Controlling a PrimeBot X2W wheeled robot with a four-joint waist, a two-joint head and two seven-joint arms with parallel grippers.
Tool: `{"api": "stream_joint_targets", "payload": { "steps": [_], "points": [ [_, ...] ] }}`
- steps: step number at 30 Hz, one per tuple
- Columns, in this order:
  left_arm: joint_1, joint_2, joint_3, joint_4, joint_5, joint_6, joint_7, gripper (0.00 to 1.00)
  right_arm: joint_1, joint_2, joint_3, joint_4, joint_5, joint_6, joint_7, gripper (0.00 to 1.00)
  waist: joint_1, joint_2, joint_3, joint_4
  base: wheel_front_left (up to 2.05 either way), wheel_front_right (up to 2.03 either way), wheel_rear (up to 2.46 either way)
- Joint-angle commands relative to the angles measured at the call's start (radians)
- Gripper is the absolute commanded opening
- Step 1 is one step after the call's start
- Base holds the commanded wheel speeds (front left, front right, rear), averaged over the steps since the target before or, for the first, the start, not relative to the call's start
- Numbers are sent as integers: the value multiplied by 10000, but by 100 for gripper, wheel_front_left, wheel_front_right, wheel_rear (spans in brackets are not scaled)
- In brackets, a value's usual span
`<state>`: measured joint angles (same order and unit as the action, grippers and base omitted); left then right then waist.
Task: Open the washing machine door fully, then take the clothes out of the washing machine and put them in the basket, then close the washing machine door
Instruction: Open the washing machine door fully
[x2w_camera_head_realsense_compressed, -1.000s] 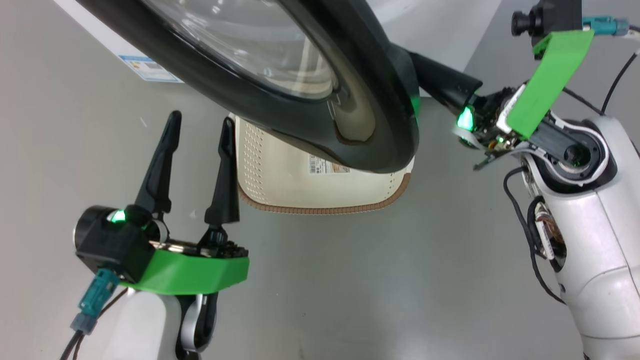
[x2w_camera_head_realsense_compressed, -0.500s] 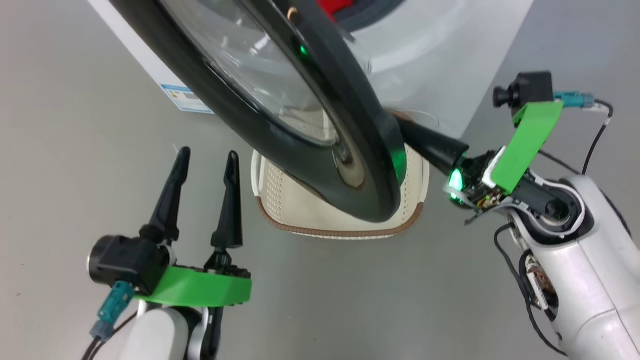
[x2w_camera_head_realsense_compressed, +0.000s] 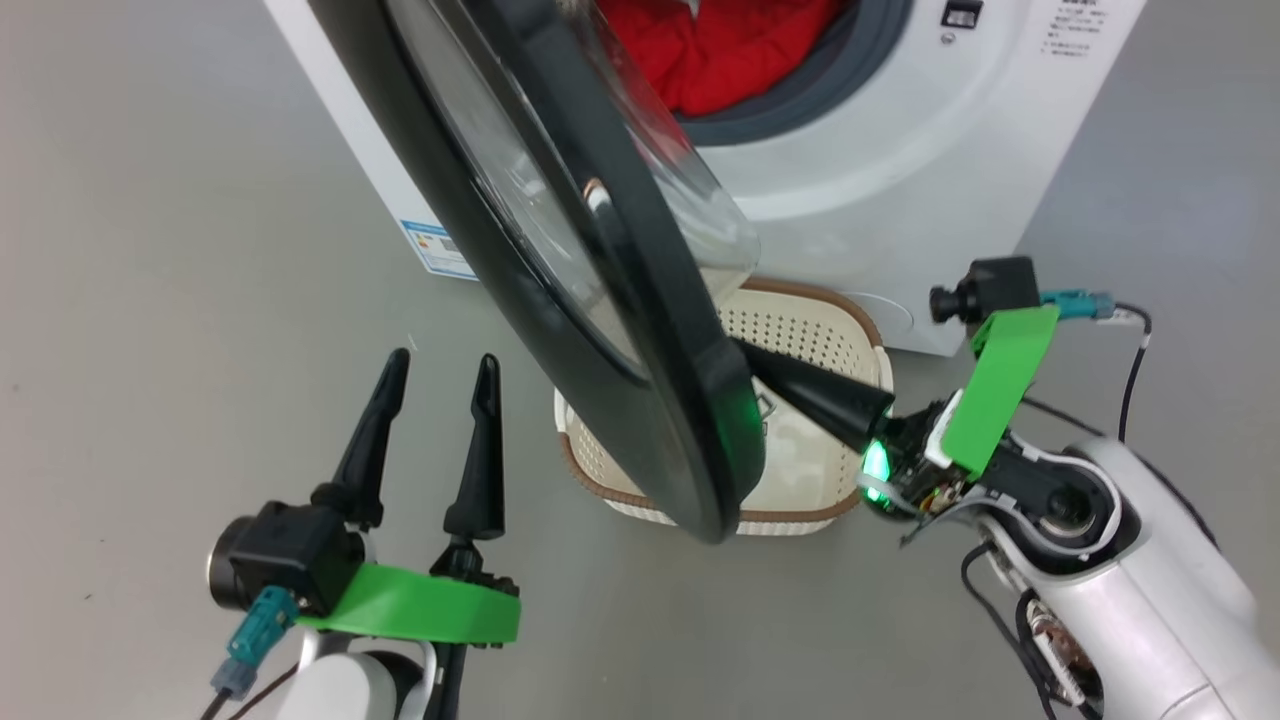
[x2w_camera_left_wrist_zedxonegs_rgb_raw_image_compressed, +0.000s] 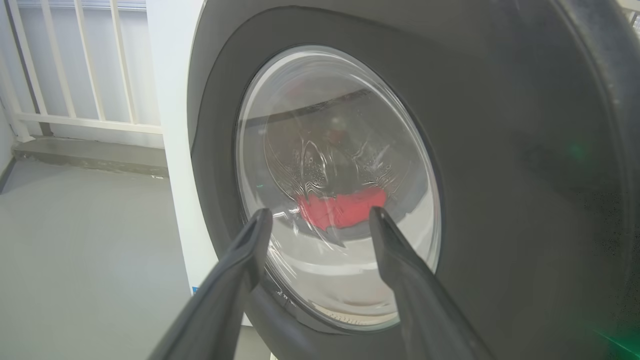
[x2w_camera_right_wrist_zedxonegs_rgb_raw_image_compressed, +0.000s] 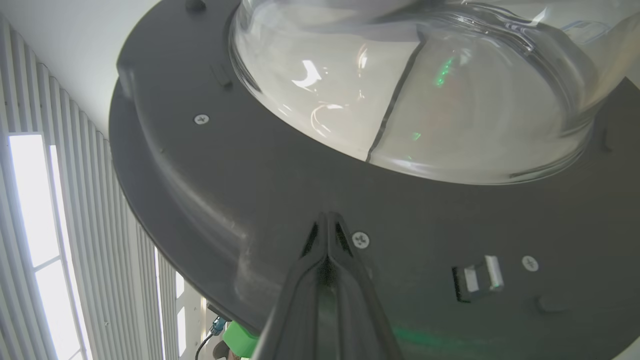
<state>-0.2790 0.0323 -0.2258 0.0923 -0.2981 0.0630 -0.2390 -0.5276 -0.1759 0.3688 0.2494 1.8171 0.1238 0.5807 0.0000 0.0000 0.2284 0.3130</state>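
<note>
The washing machine (x2w_camera_head_realsense_compressed: 900, 170) stands at the top, with red clothes (x2w_camera_head_realsense_compressed: 730, 50) in its drum opening. The washing machine door (x2w_camera_head_realsense_compressed: 600, 300) is swung out, nearly edge-on, its black rim crossing the middle of the head view. My right gripper (x2w_camera_head_realsense_compressed: 770, 365) is shut and empty, its tip against the door's inner face (x2w_camera_right_wrist_zedxonegs_rgb_raw_image_compressed: 250, 175) below the glass bowl (x2w_camera_right_wrist_zedxonegs_rgb_raw_image_compressed: 400, 75). The basket (x2w_camera_head_realsense_compressed: 810, 320) sits on the floor in front of the machine, partly hidden by the door. My left gripper (x2w_camera_head_realsense_compressed: 443, 358) is open and empty, facing the door's outer window (x2w_camera_left_wrist_zedxonegs_rgb_raw_image_compressed: 340, 150), through which the red clothes (x2w_camera_left_wrist_zedxonegs_rgb_raw_image_compressed: 340, 207) show.
Grey floor (x2w_camera_head_realsense_compressed: 150, 300) surrounds the machine. A blue label sticker (x2w_camera_head_realsense_compressed: 440, 245) marks the machine's left side. A white railing (x2w_camera_left_wrist_zedxonegs_rgb_raw_image_compressed: 75, 65) stands behind on the left. The door latch (x2w_camera_right_wrist_zedxonegs_rgb_raw_image_compressed: 480, 277) sits right of my right fingertips. The right forearm (x2w_camera_head_realsense_compressed: 1130, 580) fills the lower right.
The head camera has tilted up, bringing the drum opening and red clothes into view. The door now stands more edge-on, with the shut right gripper still against its inner side. The left gripper stays open.
</note>
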Motion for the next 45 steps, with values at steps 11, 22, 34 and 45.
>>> {"api": "stream_joint_targets", "payload": {
  "steps": [11,22,34,45],
  "points": [
    [271,180,158,-169,-186,224,-25,100,280,-398,1673,-495,1139,69,-794,0,0,0,-786,943,0,0,0],
    [412,186,37,-83,-304,285,56,100,-143,-1078,3163,-747,2259,69,-1811,0,0,0,-1097,1793,0,0,0],
    [506,225,-72,29,-436,298,141,100,-679,-1587,4385,-1045,3251,69,-2729,0,0,0,-1314,2303,0,0,0],
    [638,309,-85,-50,-518,393,150,100,-1228,-2240,5506,-1054,2596,69,-4287,0,0,0,-1366,2288,0,0,0]
  ]
}}
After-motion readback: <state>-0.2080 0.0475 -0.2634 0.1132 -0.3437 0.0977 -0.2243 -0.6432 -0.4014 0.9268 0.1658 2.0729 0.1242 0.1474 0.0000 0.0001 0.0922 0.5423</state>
